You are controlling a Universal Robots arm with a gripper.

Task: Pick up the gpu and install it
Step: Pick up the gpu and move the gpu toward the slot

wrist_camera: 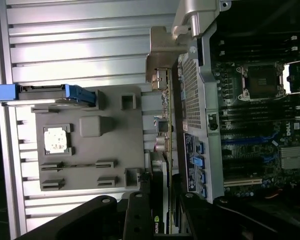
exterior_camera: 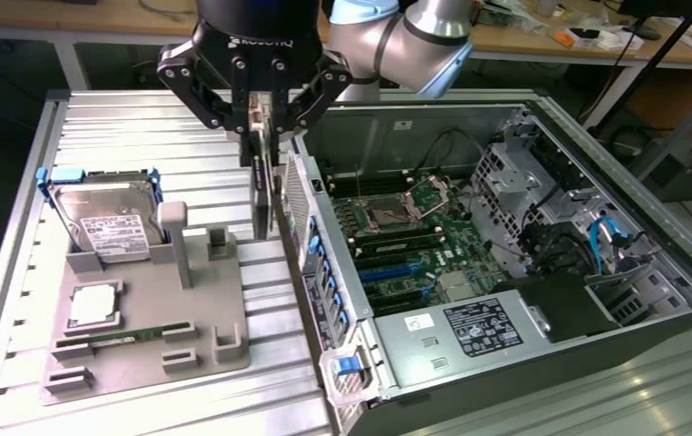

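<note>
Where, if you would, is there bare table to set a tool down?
Bare table beyond the hard drive and nearer than the grey fixture. Crowded between fixture and case, where the end effector holds the gpu.

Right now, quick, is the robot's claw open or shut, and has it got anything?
Gripper: shut, holding the gpu on edge.

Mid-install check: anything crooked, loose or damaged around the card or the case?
Nothing stands out. The thin dark gpu card hangs upright in the shut jaws of the black gripper, just outside the open grey computer case. The silver hard drive stands in its grey holder.
</note>
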